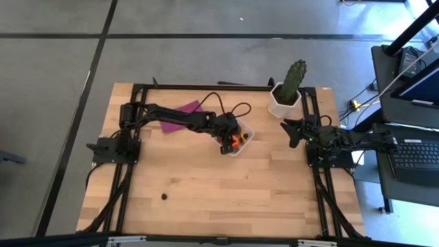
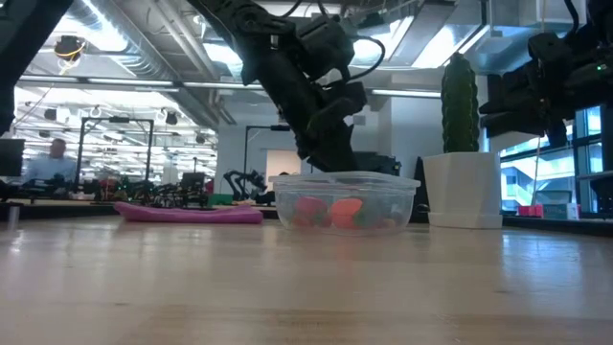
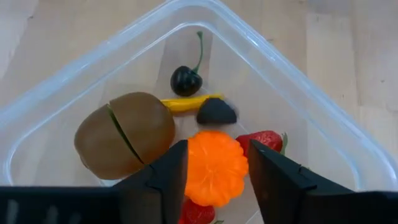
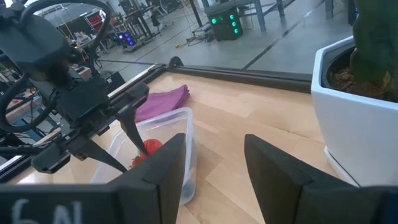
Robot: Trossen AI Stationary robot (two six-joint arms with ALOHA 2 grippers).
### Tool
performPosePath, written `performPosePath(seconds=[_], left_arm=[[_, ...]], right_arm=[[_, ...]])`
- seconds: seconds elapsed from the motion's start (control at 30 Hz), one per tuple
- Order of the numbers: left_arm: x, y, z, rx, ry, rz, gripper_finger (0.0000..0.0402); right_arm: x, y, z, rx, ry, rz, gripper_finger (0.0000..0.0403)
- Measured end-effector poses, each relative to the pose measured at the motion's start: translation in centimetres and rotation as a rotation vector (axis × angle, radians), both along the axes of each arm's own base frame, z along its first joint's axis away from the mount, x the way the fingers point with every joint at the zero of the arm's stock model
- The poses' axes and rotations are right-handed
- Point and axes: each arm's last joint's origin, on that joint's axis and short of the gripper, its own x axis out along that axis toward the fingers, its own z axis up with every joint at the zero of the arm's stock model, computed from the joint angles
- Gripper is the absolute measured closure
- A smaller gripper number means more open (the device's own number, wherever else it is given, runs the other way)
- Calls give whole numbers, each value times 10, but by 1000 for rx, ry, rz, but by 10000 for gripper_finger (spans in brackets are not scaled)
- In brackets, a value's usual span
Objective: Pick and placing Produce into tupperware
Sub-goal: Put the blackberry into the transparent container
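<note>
Nearly done: most produce [image 3: 214,167] inside tupperware [image 1: 245,137], left gripper [image 3: 217,171] spread over it (nothing pinched), right gripper [image 4: 214,165] idle, apart; dark piece [image 1: 164,196] left outside.

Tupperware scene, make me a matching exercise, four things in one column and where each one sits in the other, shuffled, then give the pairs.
Things:
1. kiwi
2. cactus
3. purple cloth
4. left gripper

Places:
A. flat on the table behind the left arm
B. in a white pot near the right arm
C. over the tupperware, fingers either side of the orange ball
D. lying inside the tupperware beside the cherry

Pairs: 1-D, 2-B, 3-A, 4-C
</note>
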Motion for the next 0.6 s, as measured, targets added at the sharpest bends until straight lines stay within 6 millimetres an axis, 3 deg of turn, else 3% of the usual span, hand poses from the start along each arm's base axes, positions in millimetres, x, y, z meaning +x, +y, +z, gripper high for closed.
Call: performPosePath(seconds=[0.23, 0.4, 0.6], left_arm=[[-1, 0, 8, 34, -21, -36, 173], [-18, -3, 52, 32, -76, -23, 148], [-81, -17, 123, 29, -25, 3, 150]], right_arm=[[0, 0, 0, -3, 2, 1, 234], [0, 0, -1, -2, 9, 0, 234], [0, 0, -2, 20, 14, 6, 234]])
